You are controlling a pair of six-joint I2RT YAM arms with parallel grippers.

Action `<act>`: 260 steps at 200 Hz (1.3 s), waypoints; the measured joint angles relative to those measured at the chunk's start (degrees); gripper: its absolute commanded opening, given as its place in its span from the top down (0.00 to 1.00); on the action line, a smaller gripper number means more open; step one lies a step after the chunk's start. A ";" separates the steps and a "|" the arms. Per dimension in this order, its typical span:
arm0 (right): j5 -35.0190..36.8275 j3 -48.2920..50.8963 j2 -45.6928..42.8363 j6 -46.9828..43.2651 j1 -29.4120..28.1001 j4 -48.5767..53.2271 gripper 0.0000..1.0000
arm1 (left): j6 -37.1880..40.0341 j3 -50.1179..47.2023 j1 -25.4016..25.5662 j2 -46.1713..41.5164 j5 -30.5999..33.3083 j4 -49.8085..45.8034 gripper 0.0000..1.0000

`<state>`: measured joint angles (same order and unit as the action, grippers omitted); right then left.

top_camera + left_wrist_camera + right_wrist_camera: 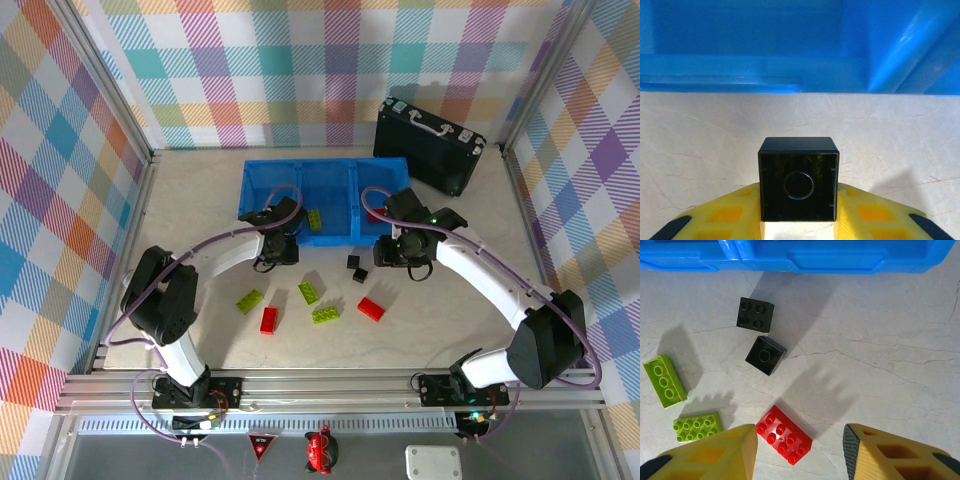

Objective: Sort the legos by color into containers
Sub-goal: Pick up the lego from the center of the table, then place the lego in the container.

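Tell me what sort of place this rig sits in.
Probably a robot test booth: colourful plaid panel walls enclose a pale tabletop, the white left arm and right arm are bolted to an aluminium rail, and plastic toy bricks lie beside a long bright-blue plastic tray.

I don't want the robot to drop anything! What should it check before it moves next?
1. Left fingers squeezing the black brick: ok.
2. Blue tray ahead of that brick: ok.
3. Right fingers open and empty: ok.
4. Green brick in the tray's middle compartment: ok.
5. Which compartment takes black: cannot tell.
6. All bricks sorted: not ok, the red brick and others lie outside the tray.
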<state>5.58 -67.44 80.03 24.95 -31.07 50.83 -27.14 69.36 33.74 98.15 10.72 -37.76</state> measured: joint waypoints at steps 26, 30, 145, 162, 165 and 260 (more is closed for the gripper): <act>0.00 0.00 -0.04 0.00 0.00 0.15 0.50 | 0.92 1.22 -0.02 -1.25 1.05 -1.40 0.65; 0.00 0.00 -0.07 0.00 0.00 0.20 0.50 | 1.01 1.40 -0.02 -1.29 1.20 -1.60 0.66; 0.04 0.00 -1.62 0.00 0.00 1.03 0.50 | 7.06 12.46 -6.67 2.38 2.45 -4.57 0.65; 0.09 0.00 -1.88 0.00 0.00 1.25 0.50 | 8.28 14.45 -8.09 5.11 2.49 -4.50 0.65; 0.09 0.00 -1.90 0.00 0.00 1.29 0.50 | 8.57 14.82 -8.28 5.57 2.49 -4.57 0.65; 1.07 0.26 -2.21 0.00 0.00 1.97 0.49 | 15.19 29.59 -12.98 20.31 7.61 -5.77 0.65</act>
<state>6.66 -67.18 77.82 24.95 -31.07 52.80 -11.94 98.96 20.75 118.45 18.33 -43.53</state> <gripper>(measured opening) 0.503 0.347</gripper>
